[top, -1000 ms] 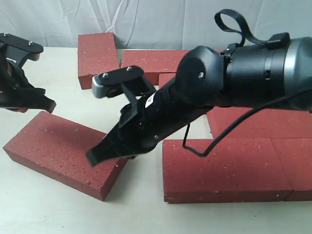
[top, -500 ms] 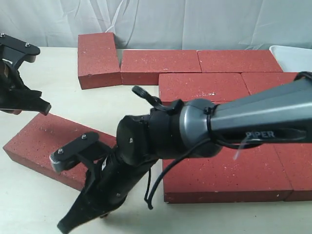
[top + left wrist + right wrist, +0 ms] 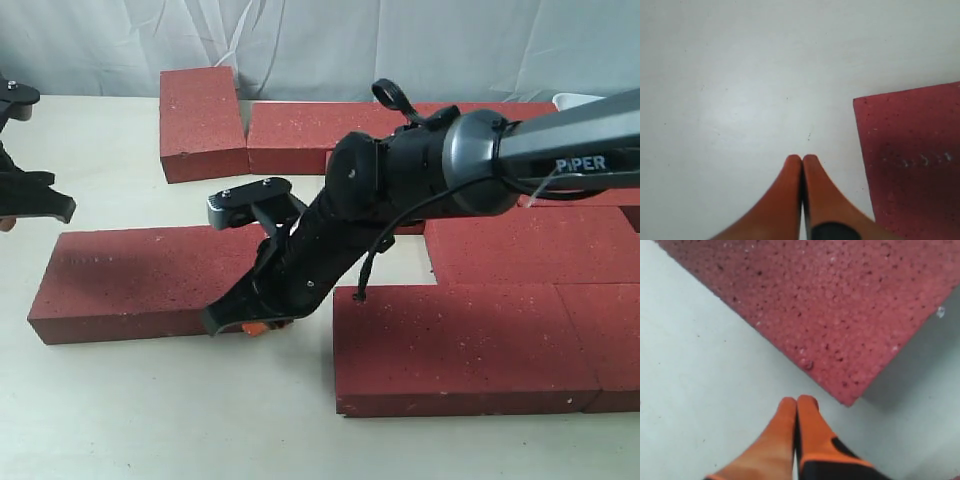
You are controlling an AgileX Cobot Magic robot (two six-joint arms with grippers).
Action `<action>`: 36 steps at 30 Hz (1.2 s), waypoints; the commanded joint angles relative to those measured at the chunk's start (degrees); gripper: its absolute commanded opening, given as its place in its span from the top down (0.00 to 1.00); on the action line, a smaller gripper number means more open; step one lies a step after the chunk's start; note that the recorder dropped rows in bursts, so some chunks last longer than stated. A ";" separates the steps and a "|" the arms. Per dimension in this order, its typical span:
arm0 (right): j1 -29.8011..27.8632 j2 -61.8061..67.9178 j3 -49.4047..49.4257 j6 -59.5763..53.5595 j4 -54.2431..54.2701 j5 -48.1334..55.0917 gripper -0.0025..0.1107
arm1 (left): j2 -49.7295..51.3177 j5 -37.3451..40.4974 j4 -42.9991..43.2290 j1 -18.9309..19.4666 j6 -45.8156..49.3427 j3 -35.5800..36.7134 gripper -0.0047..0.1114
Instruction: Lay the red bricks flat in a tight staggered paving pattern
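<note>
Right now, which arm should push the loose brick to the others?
Probably left: the left end effector hovers near the dark-red grainy brick's outer end; the right end effector sits at its inner corner.

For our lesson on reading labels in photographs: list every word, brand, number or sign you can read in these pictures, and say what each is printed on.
"PIPER": white capitals on the grey link of the right arm, seen in the exterior view.
No other text can be read: the red bricks carry only tiny white specks, and the two wrist views show no writing.
</note>
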 commanded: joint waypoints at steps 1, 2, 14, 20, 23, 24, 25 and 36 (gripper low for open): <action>-1.27 -4.92 -1.41 -0.34 -0.22 1.87 0.99 | 3.89 -0.16 -1.99 3.24 -1.13 0.00 0.96; -1.50 -5.60 -1.94 -0.34 -0.11 1.62 0.99 | 4.72 -0.01 -2.48 4.02 -1.13 0.00 0.96; -2.83 0.45 -14.37 -0.04 5.18 3.35 0.99 | 13.16 -4.64 -8.71 5.21 0.59 -0.37 0.96; -2.83 4.81 -16.46 2.55 4.66 3.36 0.99 | 16.98 -6.31 -20.06 5.00 10.43 -0.59 0.96; -2.83 6.66 -16.46 2.67 3.22 3.36 0.99 | 18.16 -6.40 -27.13 5.00 16.21 -0.59 0.96; -2.83 7.10 -16.46 2.97 2.83 3.47 0.99 | 18.31 -6.65 -28.63 5.00 17.30 -0.59 0.96; -2.83 7.89 -16.46 3.08 2.32 3.58 0.99 | 18.40 -6.65 -30.60 5.00 18.94 -0.59 0.96; -5.06 9.68 -16.46 12.48 -10.58 4.89 0.99 | 18.40 -5.84 -50.89 5.00 36.84 -0.59 0.96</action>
